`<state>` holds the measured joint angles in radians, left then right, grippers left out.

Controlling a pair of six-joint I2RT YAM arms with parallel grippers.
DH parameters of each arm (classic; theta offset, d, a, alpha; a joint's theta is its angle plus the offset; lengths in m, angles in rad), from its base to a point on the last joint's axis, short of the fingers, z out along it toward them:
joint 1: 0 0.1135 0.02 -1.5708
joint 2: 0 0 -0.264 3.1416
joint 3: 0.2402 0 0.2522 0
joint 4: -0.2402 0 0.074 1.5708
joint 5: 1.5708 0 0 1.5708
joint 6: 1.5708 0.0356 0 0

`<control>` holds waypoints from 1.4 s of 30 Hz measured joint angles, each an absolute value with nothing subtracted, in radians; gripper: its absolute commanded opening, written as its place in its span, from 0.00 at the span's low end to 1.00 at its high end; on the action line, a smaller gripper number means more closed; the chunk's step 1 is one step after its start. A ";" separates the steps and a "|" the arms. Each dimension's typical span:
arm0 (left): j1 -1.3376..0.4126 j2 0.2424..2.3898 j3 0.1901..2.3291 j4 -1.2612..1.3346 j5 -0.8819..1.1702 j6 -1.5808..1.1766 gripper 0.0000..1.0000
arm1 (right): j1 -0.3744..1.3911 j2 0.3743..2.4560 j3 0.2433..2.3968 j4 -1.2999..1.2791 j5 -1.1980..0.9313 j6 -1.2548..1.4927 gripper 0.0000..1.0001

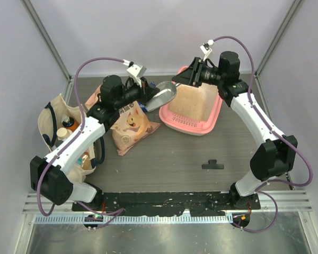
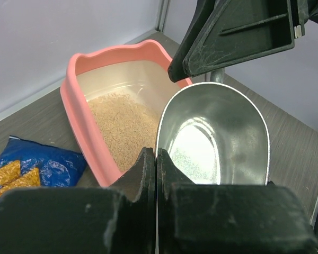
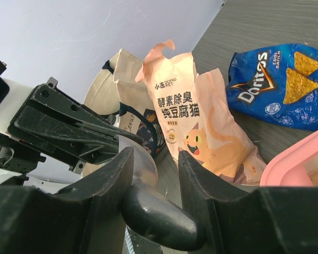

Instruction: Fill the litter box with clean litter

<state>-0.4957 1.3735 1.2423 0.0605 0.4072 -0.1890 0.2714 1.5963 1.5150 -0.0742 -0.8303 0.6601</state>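
The pink litter box stands at the back right, partly filled with beige litter; it also shows in the left wrist view. A metal scoop hangs over its left rim, and its bowl holds only dust. My left gripper is shut on the scoop's thin rim. My right gripper is closing around the scoop's black handle. The pinkish litter bag with the orange cat lies to the left of the box and also shows in the right wrist view.
A blue Doritos bag lies behind the litter bag, beside the box. A cream tote bag holding bottles stands at the left edge. A small black clip lies on the table in front of the box. Walls close in the back and sides.
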 measured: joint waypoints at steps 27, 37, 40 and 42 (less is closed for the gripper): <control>-0.501 1.388 1.228 0.055 0.453 -0.069 0.20 | 0.263 1.554 1.505 -0.098 -0.932 0.616 0.02; -0.496 1.421 1.244 0.021 0.490 -0.023 0.42 | 0.250 1.549 1.505 -0.105 -0.956 0.580 0.02; -0.496 1.442 1.251 0.019 0.528 -0.026 0.14 | 0.250 1.549 1.503 -0.106 -0.957 0.577 0.02; -0.496 1.457 1.267 0.015 0.558 -0.032 0.00 | 0.246 1.549 1.497 -0.106 -0.954 0.577 0.06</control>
